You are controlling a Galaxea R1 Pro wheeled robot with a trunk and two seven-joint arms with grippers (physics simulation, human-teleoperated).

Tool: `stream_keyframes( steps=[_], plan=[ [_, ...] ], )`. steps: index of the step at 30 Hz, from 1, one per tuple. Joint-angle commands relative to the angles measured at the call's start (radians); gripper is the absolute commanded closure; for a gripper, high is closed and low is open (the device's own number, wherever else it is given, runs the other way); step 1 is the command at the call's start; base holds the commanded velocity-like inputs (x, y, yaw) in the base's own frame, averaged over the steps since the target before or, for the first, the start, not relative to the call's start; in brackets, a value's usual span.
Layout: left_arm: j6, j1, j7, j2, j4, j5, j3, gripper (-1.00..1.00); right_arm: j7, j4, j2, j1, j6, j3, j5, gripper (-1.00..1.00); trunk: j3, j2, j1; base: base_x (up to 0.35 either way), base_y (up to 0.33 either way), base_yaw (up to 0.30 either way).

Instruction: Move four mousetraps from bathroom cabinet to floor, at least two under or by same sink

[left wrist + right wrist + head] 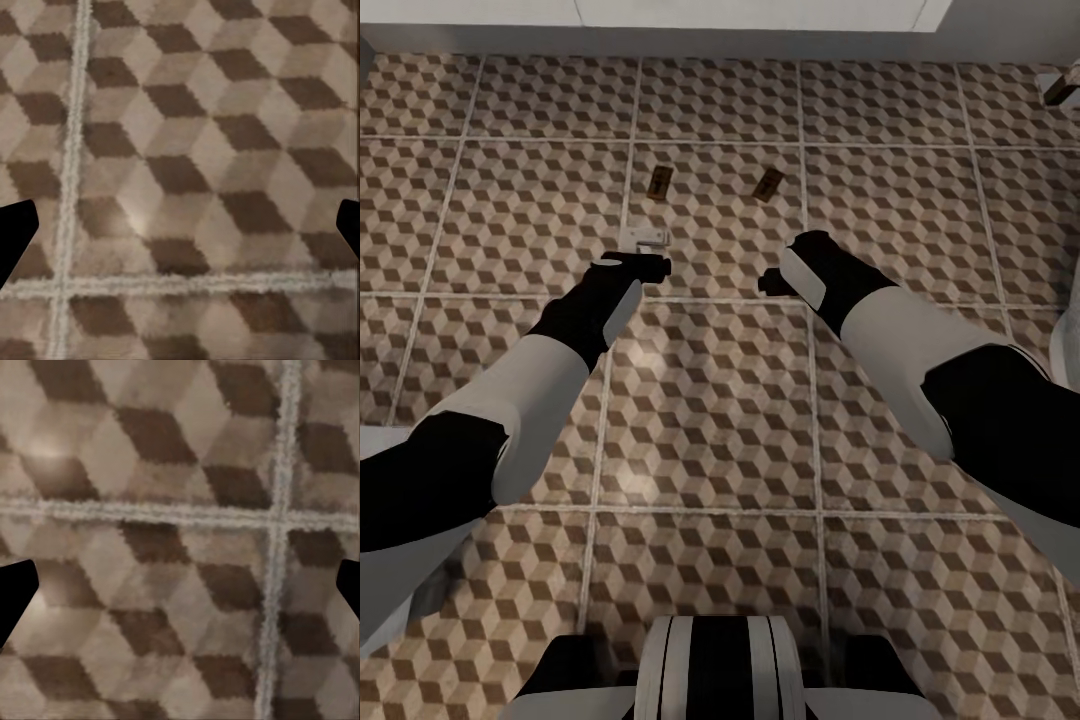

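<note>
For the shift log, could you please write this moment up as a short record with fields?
Floor: cube-patterned brown, beige and cream tiled floor
On floor: two small flat tan wooden mousetraps, one left of the other, apart
Near left claw: small pale object, identity unclear
Left claw: open, holding nothing
Right claw: open, holding nothing
Far edge: pale wall base

Two mousetraps [659, 184] [765, 186], two end effectors [643, 266] [772, 282]
</note>
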Motion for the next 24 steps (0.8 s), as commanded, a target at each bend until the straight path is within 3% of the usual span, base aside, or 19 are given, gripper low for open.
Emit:
stream_keyframes(
  steps=[1, 24],
  plan=[
    [0.005, 0.0, 0.009, 0.001, -0.002, 0.011, -0.008, -1.0, -0.008, 0.0, 0.0, -0.001, 0.003, 0.006, -0.011, -1.0, -0.001, 0.0, 0.0, -0.096, -0.023, 0.0],
    [0.009, 0.001, 0.009, 0.002, -0.011, 0.012, -0.01, -1.0, -0.009, -0.002, 0.0, -0.001, 0.003, 0.006, -0.01, -1.0, -0.001, 0.0, 0.0, -0.077, -0.006, 0.0]
  ],
)
